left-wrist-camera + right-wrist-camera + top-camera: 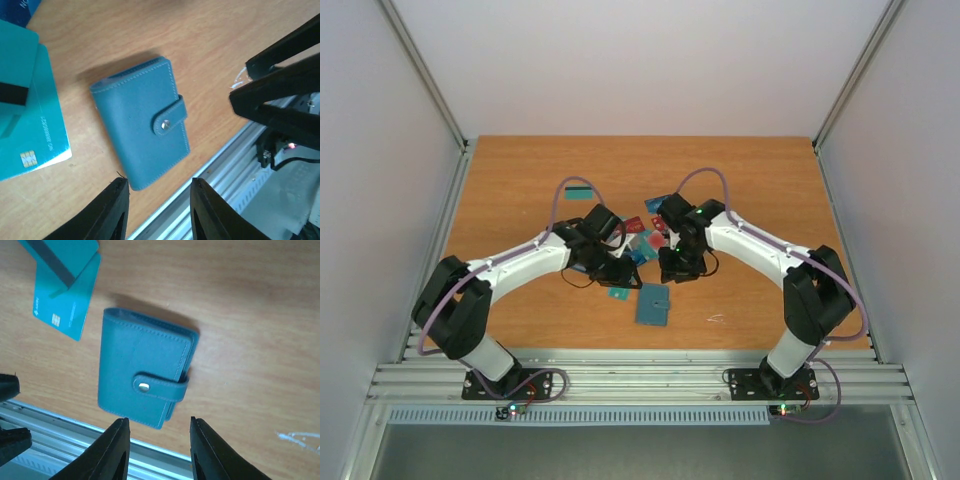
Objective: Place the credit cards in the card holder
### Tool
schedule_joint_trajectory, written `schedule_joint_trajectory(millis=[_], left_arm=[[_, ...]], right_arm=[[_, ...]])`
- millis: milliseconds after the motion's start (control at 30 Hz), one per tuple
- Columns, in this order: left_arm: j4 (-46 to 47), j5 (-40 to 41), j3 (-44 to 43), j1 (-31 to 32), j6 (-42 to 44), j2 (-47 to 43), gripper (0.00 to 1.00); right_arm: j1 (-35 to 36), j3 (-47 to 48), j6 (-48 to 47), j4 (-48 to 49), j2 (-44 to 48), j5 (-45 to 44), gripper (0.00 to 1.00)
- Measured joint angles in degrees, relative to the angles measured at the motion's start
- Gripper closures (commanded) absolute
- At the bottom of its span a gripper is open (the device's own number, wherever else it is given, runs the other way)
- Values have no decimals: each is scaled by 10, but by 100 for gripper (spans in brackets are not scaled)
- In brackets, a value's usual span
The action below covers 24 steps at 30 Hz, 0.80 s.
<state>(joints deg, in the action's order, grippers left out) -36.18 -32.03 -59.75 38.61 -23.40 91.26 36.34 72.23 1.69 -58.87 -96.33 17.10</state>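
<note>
The card holder [653, 304] lies shut on the table near the front edge, teal-blue, its strap snapped. It also shows in the left wrist view [142, 122] and in the right wrist view [142, 375]. Several credit cards [640, 243] lie scattered behind it, teal, blue and red. One teal card [579, 192] lies apart at the back left. Two teal cards [30, 125] lie beside the holder and also show in the right wrist view [65, 295]. My left gripper [620, 272] [159, 185] is open and empty above the holder's left. My right gripper [675, 268] [157, 422] is open and empty above it.
The two grippers hang close together over the middle of the table. The right arm [285, 95] shows black at the right of the left wrist view. The metal rail [640, 360] runs along the table's front edge, just past the holder. White scuff marks [715, 318] lie right of the holder.
</note>
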Motion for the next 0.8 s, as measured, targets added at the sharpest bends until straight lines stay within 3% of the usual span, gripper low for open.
schedule_joint_trajectory(millis=[267,533,800], left_arm=[[12,-10,43,0,-12,-20,81],[57,-10,71,0,-58,-1,83],[112,-40,89,0,-99,33,84]], right_arm=[[89,18,96,-52,-14,-75,64],[122,27,139,-56,-64,-116,65],[122,31,157,-25,-68,-104,64]])
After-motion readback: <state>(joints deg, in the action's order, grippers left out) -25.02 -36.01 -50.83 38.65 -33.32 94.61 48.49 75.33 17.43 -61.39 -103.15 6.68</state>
